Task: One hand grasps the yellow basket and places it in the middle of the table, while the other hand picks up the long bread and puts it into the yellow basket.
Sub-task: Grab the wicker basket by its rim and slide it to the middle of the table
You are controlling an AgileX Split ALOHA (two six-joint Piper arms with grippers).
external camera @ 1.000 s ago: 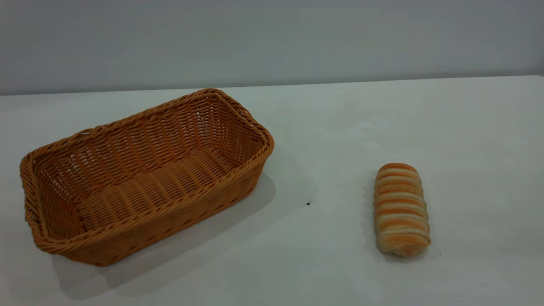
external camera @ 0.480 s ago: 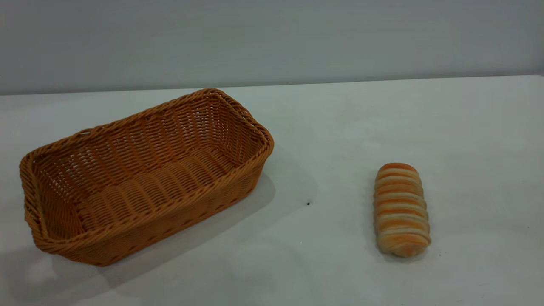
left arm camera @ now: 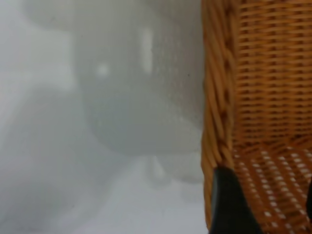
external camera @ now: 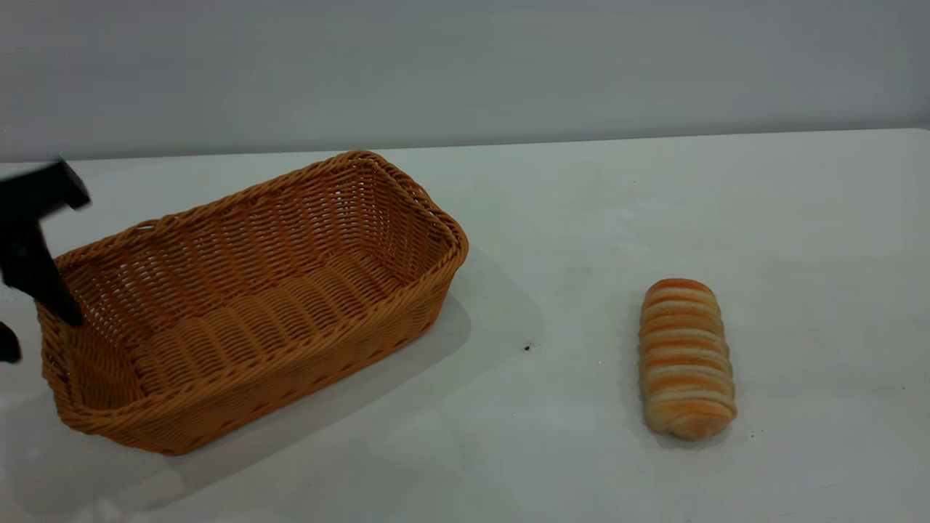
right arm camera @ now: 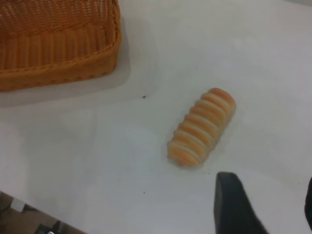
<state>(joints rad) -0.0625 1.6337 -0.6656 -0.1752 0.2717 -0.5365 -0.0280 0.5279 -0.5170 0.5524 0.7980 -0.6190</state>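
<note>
**Left end effector at the basket's end; bread lies untouched**

The yellow basket (external camera: 247,305) sits on the left part of the white surface (external camera: 581,218), upright, long axis running diagonally, its far end angled toward the middle. Inside is bare weave, nothing in it.

The left end effector (external camera: 25,312) shows at the exterior view's left edge, dark and partly cut off by the frame. One dark finger (external camera: 43,283) reaches down across the basket's left short end, at the braided rim; a second dark tip shows lower at the frame edge, outside the basket. The fingers are spread apart with the rim wall about between them. Whether either touches the wicker, cannot tell. In the left wrist view, a dark fingertip (left arm camera: 229,204) sits right at the rim of the yellow basket (left arm camera: 258,97), with a sliver of the other finger at the frame's far edge; the basket's interior weave lies between the two. Nothing is clamped.

The long bread (external camera: 685,359) lies flat on the surface, well apart from the basket, on the right side. A small dark speck (external camera: 527,349) sits on the surface between them.

The right end effector (right arm camera: 265,207) appears only in its own wrist view, above the surface near one end of the long bread (right arm camera: 201,126), not touching it. Two dark fingers stand wide apart, holding nothing.
</note>
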